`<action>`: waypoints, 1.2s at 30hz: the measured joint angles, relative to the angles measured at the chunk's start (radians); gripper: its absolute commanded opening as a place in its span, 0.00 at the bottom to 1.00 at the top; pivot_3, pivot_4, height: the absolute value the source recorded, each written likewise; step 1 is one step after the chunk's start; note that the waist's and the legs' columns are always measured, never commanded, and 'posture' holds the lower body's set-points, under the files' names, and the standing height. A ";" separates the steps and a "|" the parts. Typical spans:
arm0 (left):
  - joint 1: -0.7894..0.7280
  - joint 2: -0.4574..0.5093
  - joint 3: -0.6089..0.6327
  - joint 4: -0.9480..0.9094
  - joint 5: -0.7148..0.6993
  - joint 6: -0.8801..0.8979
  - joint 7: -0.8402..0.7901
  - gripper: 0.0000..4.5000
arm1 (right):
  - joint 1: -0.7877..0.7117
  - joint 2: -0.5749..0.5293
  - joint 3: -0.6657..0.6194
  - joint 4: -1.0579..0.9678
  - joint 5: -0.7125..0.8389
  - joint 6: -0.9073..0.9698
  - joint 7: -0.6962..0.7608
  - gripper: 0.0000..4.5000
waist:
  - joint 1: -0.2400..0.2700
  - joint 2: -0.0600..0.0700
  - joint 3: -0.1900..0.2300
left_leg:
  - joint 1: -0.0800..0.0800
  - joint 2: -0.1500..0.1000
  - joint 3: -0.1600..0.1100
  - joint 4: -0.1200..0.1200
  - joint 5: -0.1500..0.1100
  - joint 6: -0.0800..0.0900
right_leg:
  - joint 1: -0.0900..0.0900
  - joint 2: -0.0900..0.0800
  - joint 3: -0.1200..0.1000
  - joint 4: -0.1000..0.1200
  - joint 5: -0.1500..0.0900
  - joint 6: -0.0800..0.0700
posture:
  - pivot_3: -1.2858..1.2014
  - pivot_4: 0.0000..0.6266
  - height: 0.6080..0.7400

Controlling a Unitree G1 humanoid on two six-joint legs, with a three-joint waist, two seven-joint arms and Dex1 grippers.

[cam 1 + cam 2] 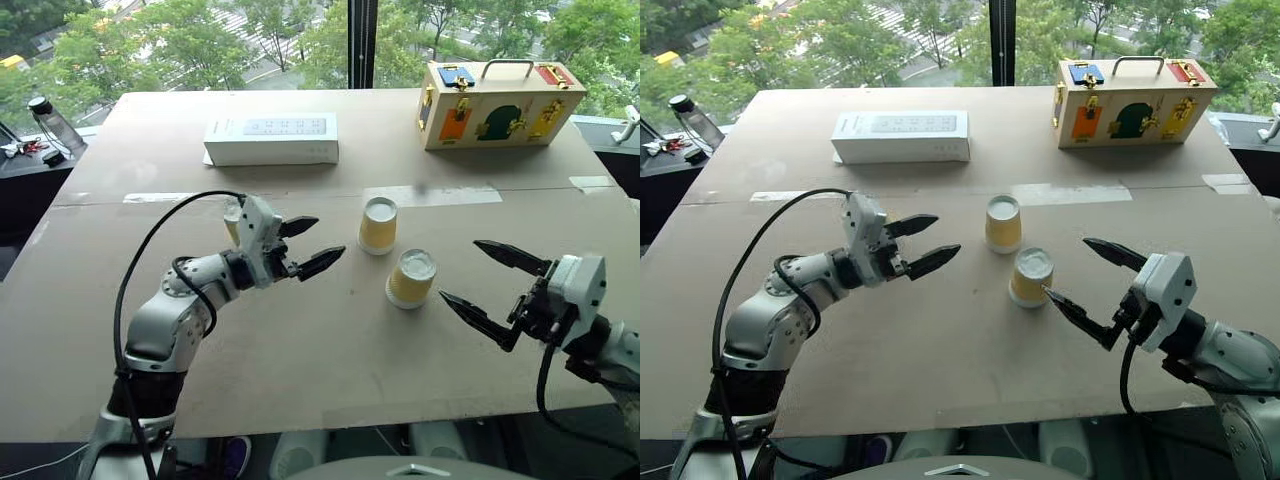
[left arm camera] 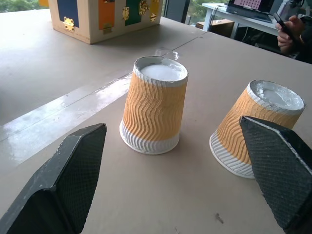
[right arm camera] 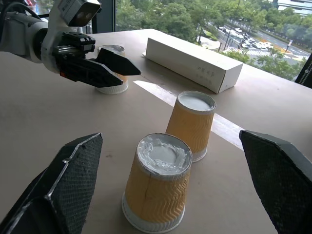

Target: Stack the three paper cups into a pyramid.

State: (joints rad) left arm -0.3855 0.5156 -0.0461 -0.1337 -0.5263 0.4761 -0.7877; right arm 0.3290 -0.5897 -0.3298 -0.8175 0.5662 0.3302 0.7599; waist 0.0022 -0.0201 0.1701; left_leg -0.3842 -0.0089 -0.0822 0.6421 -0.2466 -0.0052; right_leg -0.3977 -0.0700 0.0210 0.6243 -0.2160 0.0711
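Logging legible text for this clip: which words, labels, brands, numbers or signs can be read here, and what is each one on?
None can be read.
White box: faint grey print on its top, too small to read.
White box, long side in the right wrist view: a short line of print, too blurred to read.
Wooden case: coloured panels and brass latches, no lettering visible.
Paper cups: wavy ribbing, no print visible.

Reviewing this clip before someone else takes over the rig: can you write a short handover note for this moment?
Left gripper: open, empty, over the table.
Right gripper: open, empty, beside the near cup.
Cups: two stand upside down close together mid-table, the far cup and the near one. The third cup stands apart, behind the left gripper.
Done: the two-cup base looks roughly placed.
Left: bring the third cup and set it on top.
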 measured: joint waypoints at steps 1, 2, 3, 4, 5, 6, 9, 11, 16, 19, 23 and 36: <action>-0.052 -0.031 -0.028 0.056 0.022 -0.003 -0.005 1.00 | 0.060 0.006 -0.040 -0.025 0.008 -0.014 0.005 0.99 | 0.000 0.000 0.000 | 0.000 0.000 0.000 0.001 0.000 0.000 | 0.000 0.000 0.000 0.000 0.000 0.000 | 0.52 0.24 1.00; -0.086 -0.049 -0.047 0.094 0.038 -0.009 -0.012 1.00 | 0.103 0.010 -0.062 -0.042 0.014 -0.022 0.007 0.99 | -0.001 -0.001 0.000 | 0.000 0.000 0.000 0.001 0.000 0.000 | 0.000 0.000 0.000 0.000 0.000 0.000 | 0.52 0.24 1.00; -0.108 -0.063 -0.061 0.121 0.052 -0.018 -0.019 1.00 | 0.129 0.013 -0.078 -0.056 0.019 -0.029 0.009 0.99 | -0.004 -0.001 0.000 | 0.000 0.000 0.000 0.001 0.000 0.000 | 0.000 0.000 0.001 0.000 0.000 0.000 | 0.52 0.24 1.00; -0.130 -0.079 -0.080 0.157 0.068 -0.031 -0.028 1.00 | 0.159 0.021 -0.095 -0.071 0.023 -0.035 0.009 0.99 | -0.012 -0.001 0.000 | 0.000 0.000 0.001 0.001 0.000 0.000 | 0.000 0.000 0.001 0.000 0.000 0.000 | 0.52 0.24 1.00; -0.167 -0.111 -0.100 0.217 0.092 -0.051 -0.041 1.00 | 0.212 0.038 -0.120 -0.086 0.024 -0.050 0.009 0.99 | -0.015 -0.001 0.001 | 0.001 0.000 0.001 0.000 0.000 0.000 | 0.000 0.000 0.002 0.000 0.000 0.000 | 0.52 0.24 1.00; -0.179 -0.119 -0.105 0.237 0.100 -0.060 -0.044 1.00 | 0.225 0.041 -0.122 -0.089 0.024 -0.054 0.009 0.99 | -0.013 -0.002 0.001 | 0.001 0.000 0.001 0.000 0.000 0.000 | 0.000 0.000 0.001 0.001 -0.001 0.001 | 0.52 0.24 1.00; -0.239 -0.157 -0.124 0.352 0.154 -0.123 -0.068 1.00 | 0.294 0.074 -0.143 -0.122 0.021 -0.086 0.000 0.99 | -0.016 -0.002 0.001 | 0.001 0.000 0.001 0.000 0.000 0.000 | 0.000 0.000 0.002 0.001 -0.002 0.003 | 0.52 0.24 1.00; -0.271 -0.185 -0.127 0.412 0.181 -0.156 -0.067 1.00 | 0.320 0.091 -0.154 -0.124 0.013 -0.105 -0.006 0.99 | -0.013 -0.002 0.001 | 0.001 0.000 0.001 0.001 0.000 0.000 | 0.000 0.000 0.002 0.001 -0.002 0.003 | 0.52 0.24 1.00; -0.324 -0.235 -0.128 0.536 0.217 -0.248 -0.115 0.57 | 0.375 0.131 -0.158 -0.125 -0.012 -0.152 -0.018 1.00 | -0.012 -0.003 0.001 | 0.000 0.000 0.001 0.001 0.000 0.000 | 0.000 0.000 0.002 0.000 -0.001 0.002 | 0.52 0.24 1.00; -0.323 -0.230 -0.120 0.539 0.218 -0.267 -0.151 0.57 | 0.389 0.141 -0.157 -0.124 -0.017 -0.173 -0.024 1.00 | -0.014 -0.003 0.002 | 0.000 0.000 0.001 0.001 0.000 0.000 | 0.000 0.000 0.002 0.000 -0.001 0.002 | 0.52 0.24 1.00; -0.258 -0.160 -0.069 0.449 0.166 -0.236 -0.221 0.57 | 0.392 0.139 -0.137 -0.122 -0.017 -0.184 -0.023 1.00 | -0.019 -0.002 0.002 | 0.001 0.001 0.001 0.001 0.000 0.000 | 0.000 0.000 0.002 0.001 -0.001 0.001 | 0.52 0.24 1.00; 0.104 0.073 0.032 -0.001 -0.027 -0.067 -0.396 0.57 | 0.347 0.096 -0.050 -0.081 -0.018 -0.192 0.012 1.00 | 0.000 -0.001 0.002 | 0.001 0.001 0.001 0.001 0.000 0.000 | 0.000 -0.001 0.001 0.001 -0.004 -0.003 | 0.52 0.24 1.00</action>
State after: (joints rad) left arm -0.2817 0.5885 -0.0143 -0.1351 -0.5535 0.4090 -1.1835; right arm 0.6759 -0.4935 -0.3798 -0.8985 0.5481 0.1379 0.7719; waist 0.0019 -0.0214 0.1720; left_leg -0.3834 -0.0078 -0.0816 0.6430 -0.2466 -0.0053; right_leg -0.3974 -0.0710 0.0219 0.6252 -0.2195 0.0685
